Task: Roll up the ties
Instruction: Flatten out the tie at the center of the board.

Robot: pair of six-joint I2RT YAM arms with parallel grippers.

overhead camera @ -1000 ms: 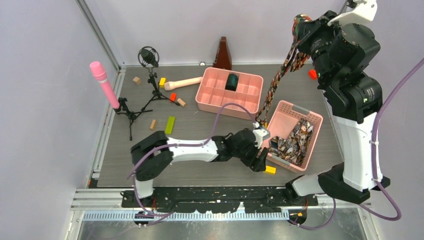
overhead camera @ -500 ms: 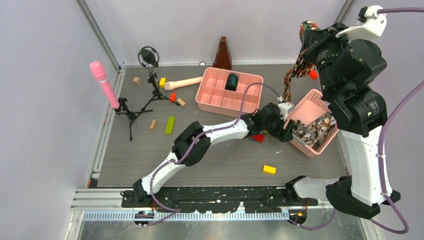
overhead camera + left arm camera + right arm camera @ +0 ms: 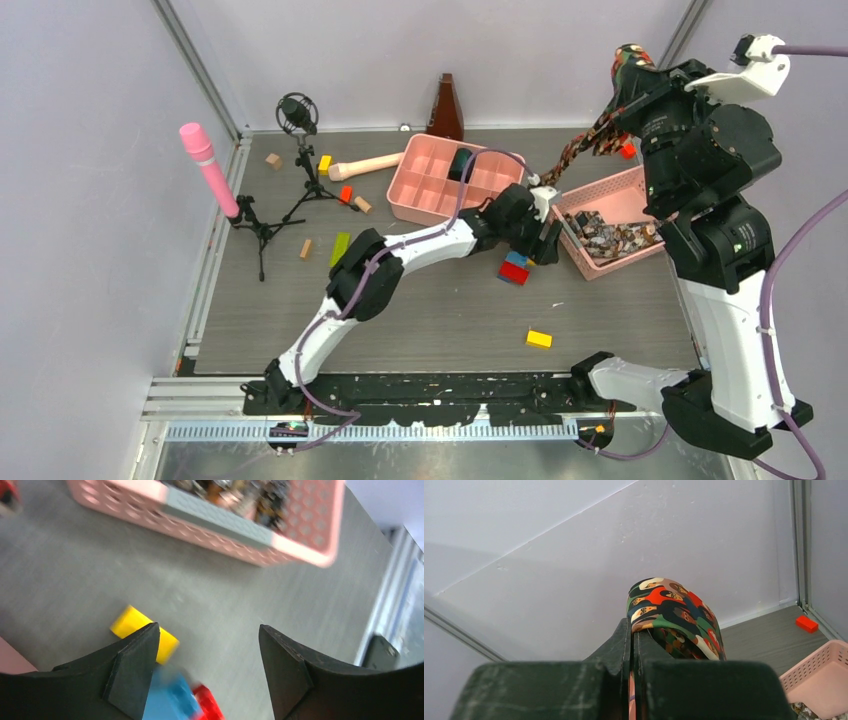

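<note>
One floral tie point(image 3: 580, 150) hangs from my right gripper point(image 3: 628, 62), which is raised high at the back right and shut on it. In the right wrist view the tie point(image 3: 674, 612) loops over the closed right gripper point(image 3: 633, 630). More ties point(image 3: 612, 238) lie heaped in the pink basket point(image 3: 620, 185). My left gripper point(image 3: 548, 230) sits at the basket's left end, open, with nothing between its fingers. In the left wrist view the left gripper point(image 3: 207, 630) hovers over toy blocks, the basket point(image 3: 240, 527) just beyond it.
Blue point(image 3: 516, 260) and red point(image 3: 513, 275) blocks lie under the left wrist, a yellow block point(image 3: 145, 632) beside them. Another yellow block point(image 3: 539, 339) lies nearer. A pink compartment tray point(image 3: 420, 195) holds a dark roll point(image 3: 461, 162). Mic stands point(image 3: 300, 150) and a pink cylinder point(image 3: 208, 168) are left.
The basket has slid toward the back right. My left arm stretched out after it and its jaws widened. The right gripper moved right with the tie.
</note>
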